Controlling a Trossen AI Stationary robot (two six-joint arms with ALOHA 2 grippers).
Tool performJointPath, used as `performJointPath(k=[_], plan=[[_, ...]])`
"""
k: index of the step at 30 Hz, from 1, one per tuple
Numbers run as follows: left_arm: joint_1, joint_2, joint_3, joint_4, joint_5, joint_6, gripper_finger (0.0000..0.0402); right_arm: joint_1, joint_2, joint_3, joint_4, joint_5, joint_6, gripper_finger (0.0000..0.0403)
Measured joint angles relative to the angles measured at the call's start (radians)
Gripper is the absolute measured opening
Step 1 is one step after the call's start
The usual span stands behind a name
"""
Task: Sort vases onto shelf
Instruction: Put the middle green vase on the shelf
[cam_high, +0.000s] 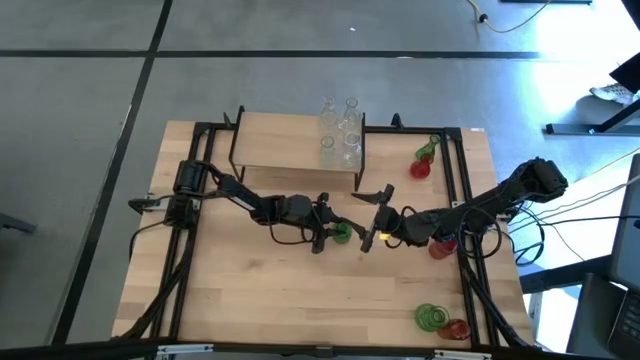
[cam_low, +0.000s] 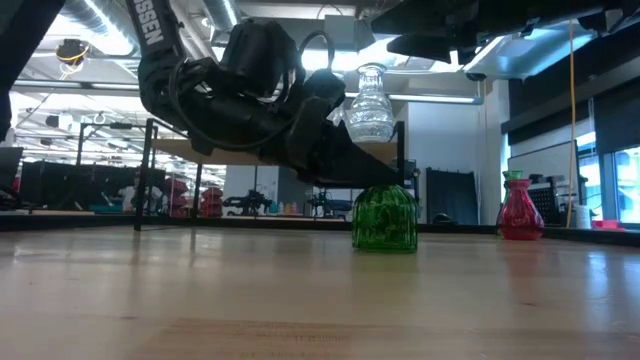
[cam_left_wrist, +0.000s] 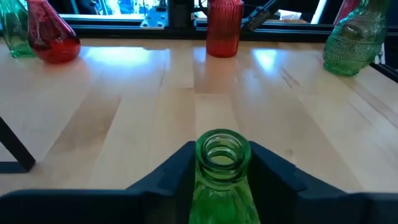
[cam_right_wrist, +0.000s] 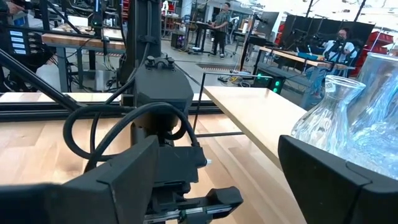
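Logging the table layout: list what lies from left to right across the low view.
Shelf leg, left gripper on the green vase with a clear vase on the shelf above it, then a red vase.

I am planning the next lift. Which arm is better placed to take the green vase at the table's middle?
Left: the left gripper has its fingers on both sides of the green vase neck. The right gripper stands open beside it.

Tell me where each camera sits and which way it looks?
High: above the table, looking down; both arms, shelf.
Low: at tabletop height, looking across; left arm over the green vase.
Left wrist: on the left arm; its jaws flank that green vase.
Right wrist: on the right arm; its open jaws, left arm beyond.
Shared: the green vase.
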Motion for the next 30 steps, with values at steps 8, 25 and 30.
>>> performJointPath(k=[8, 25, 30], plan=[[-0.001, -0.003, 0.000, -0.003, 0.000, 0.004, 0.0105, 0.000, 0.000, 0.000, 0.000, 0.000, -0.022, 0.0316], [-0.102, -0.255, -0.003, -0.276, -0.061, -0.011, 0.0109, 0.000, -0.001, 0.039, 0.006, 0.001, -0.066, 0.0316], [-0.153, -0.398, -0.002, -0.432, -0.206, -0.007, 0.0109, 0.000, -0.001, 0.047, 0.011, 0.000, -0.068, 0.0316]])
